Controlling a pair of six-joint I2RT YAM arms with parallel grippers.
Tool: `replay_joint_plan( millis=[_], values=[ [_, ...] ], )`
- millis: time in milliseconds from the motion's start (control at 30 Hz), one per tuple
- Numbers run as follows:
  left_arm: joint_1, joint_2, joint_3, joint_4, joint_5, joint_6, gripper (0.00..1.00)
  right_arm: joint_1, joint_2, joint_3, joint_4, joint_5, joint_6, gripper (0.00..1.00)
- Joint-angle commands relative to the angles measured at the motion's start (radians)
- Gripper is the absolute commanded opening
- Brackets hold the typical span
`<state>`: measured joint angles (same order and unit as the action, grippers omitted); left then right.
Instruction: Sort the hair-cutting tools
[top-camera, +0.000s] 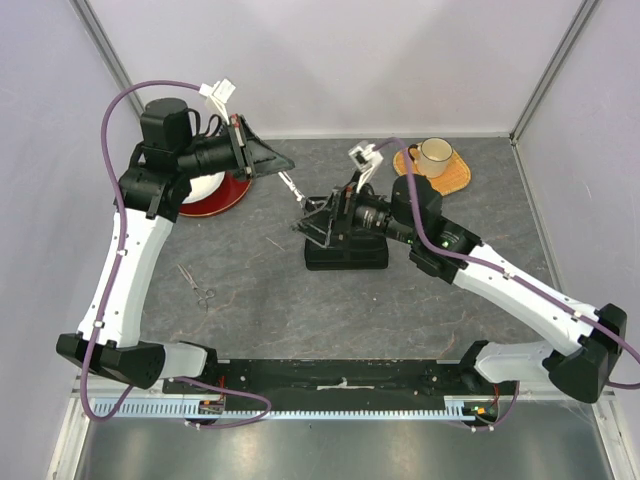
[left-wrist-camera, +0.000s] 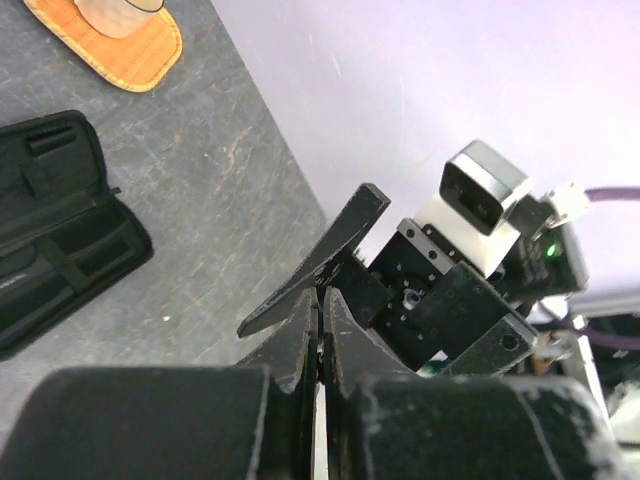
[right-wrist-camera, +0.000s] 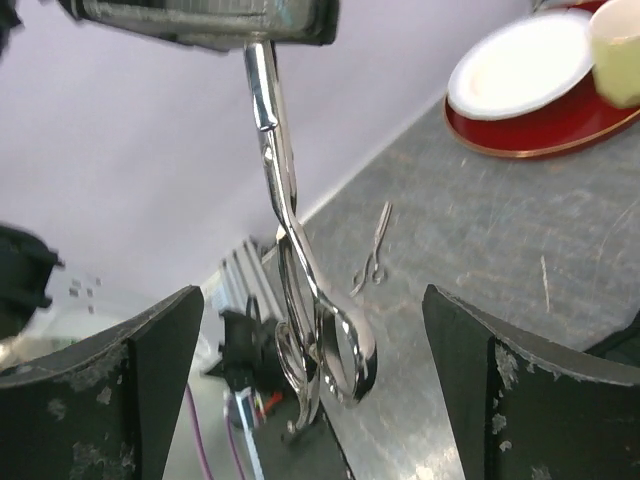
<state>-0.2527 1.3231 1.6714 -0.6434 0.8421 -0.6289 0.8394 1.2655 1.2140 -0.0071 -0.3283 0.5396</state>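
My left gripper (top-camera: 286, 167) is shut on the blade end of one pair of silver scissors (top-camera: 293, 188) and holds it in the air, handles hanging down. In the right wrist view these scissors (right-wrist-camera: 300, 270) hang between the wide-open fingers of my right gripper (right-wrist-camera: 310, 300), touching neither finger. My right gripper (top-camera: 312, 228) hovers over the left end of the black zip case (top-camera: 345, 255). A second pair of scissors (top-camera: 197, 284) lies flat on the table at the left and also shows in the right wrist view (right-wrist-camera: 374, 252). In the left wrist view the left gripper (left-wrist-camera: 320, 292) has its fingers pressed together. No comb is in view.
A white plate on a red plate (top-camera: 212, 192) sits at the back left, partly under the left arm. A cream mug (top-camera: 434, 155) stands on an orange mat (top-camera: 450, 175) at the back right. The open case (left-wrist-camera: 50, 230) lies on the grey table. Purple walls enclose the table.
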Motion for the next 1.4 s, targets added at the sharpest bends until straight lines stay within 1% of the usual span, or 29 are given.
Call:
replay_joint_plan(
  millis=[0, 33, 67, 167, 200, 267, 300, 400, 567, 633, 667, 700, 733, 800, 933, 1033, 1067, 1133, 1167, 1200, 1233, 1267, 1333, 1367],
  values=[
    [0.004, 0.01, 0.064, 0.094, -0.096, -0.337, 0.02, -0.005, -0.048, -0.068, 0.211, 0.202, 0.161, 0.98],
    [0.004, 0.007, 0.06, 0.114, -0.118, -0.36, 0.02, -0.005, -0.048, -0.091, 0.254, 0.192, 0.181, 0.98],
    [0.004, 0.004, 0.057, 0.134, -0.129, -0.383, 0.02, -0.005, -0.04, -0.099, 0.347, 0.175, 0.203, 0.98],
    [0.004, 0.002, 0.057, 0.182, -0.159, -0.455, 0.02, -0.005, -0.02, -0.105, 0.482, 0.138, 0.269, 0.98],
    [0.003, 0.001, 0.051, 0.195, -0.164, -0.492, 0.02, -0.005, -0.018, -0.105, 0.505, 0.14, 0.279, 0.96],
    [0.003, -0.005, 0.039, 0.246, -0.178, -0.523, 0.02, -0.003, -0.017, -0.119, 0.57, 0.178, 0.332, 0.91],
    [0.003, -0.005, 0.028, 0.254, -0.185, -0.537, 0.02, -0.003, -0.021, -0.123, 0.581, 0.207, 0.354, 0.86],
    [0.003, -0.01, 0.024, 0.263, -0.218, -0.543, 0.02, -0.005, -0.041, -0.152, 0.634, 0.273, 0.399, 0.79],
    [0.003, -0.007, 0.011, 0.281, -0.222, -0.555, 0.02, -0.005, -0.075, -0.168, 0.604, 0.36, 0.407, 0.7],
    [0.003, -0.01, -0.002, 0.291, -0.227, -0.563, 0.02, -0.005, -0.083, -0.168, 0.599, 0.393, 0.41, 0.65],
    [0.003, -0.012, -0.006, 0.292, -0.225, -0.563, 0.02, -0.005, -0.089, -0.169, 0.596, 0.399, 0.411, 0.62],
    [0.003, -0.01, -0.012, 0.297, -0.228, -0.568, 0.02, -0.005, -0.087, -0.169, 0.599, 0.406, 0.411, 0.55],
    [0.003, -0.01, -0.015, 0.303, -0.222, -0.568, 0.02, -0.005, -0.089, -0.168, 0.593, 0.423, 0.41, 0.52],
    [0.003, -0.009, -0.027, 0.323, -0.212, -0.58, 0.02, -0.005, -0.081, -0.163, 0.599, 0.43, 0.424, 0.48],
    [0.003, -0.009, -0.042, 0.344, -0.209, -0.597, 0.02, -0.005, -0.057, -0.139, 0.607, 0.407, 0.441, 0.43],
    [0.003, -0.007, -0.045, 0.347, -0.207, -0.598, 0.02, -0.005, -0.055, -0.143, 0.601, 0.406, 0.453, 0.3],
    [0.003, -0.007, -0.047, 0.347, -0.209, -0.598, 0.02, -0.005, -0.058, -0.145, 0.598, 0.416, 0.454, 0.24],
    [0.003, -0.013, -0.053, 0.349, -0.21, -0.597, 0.02, -0.005, -0.066, -0.152, 0.581, 0.434, 0.457, 0.18],
    [0.003, -0.015, -0.065, 0.352, -0.213, -0.594, 0.02, -0.005, -0.069, -0.153, 0.572, 0.454, 0.454, 0.11],
    [0.003, -0.018, -0.073, 0.353, -0.219, -0.592, 0.02, -0.005, -0.074, -0.157, 0.561, 0.468, 0.454, 0.06],
    [0.004, -0.027, -0.087, 0.366, -0.224, -0.592, 0.05, -0.005, -0.078, -0.159, 0.535, 0.483, 0.454, 0.02],
    [0.004, -0.031, -0.114, 0.373, -0.225, -0.592, 0.22, -0.006, -0.08, -0.157, 0.51, 0.507, 0.456, 0.0],
    [0.003, -0.044, -0.142, 0.387, -0.229, -0.585, 0.42, -0.005, -0.086, -0.143, 0.425, 0.531, 0.445, 0.0],
    [0.004, -0.047, -0.166, 0.386, -0.229, -0.566, 0.59, -0.01, -0.089, -0.139, 0.403, 0.537, 0.436, 0.0]
  ],
)
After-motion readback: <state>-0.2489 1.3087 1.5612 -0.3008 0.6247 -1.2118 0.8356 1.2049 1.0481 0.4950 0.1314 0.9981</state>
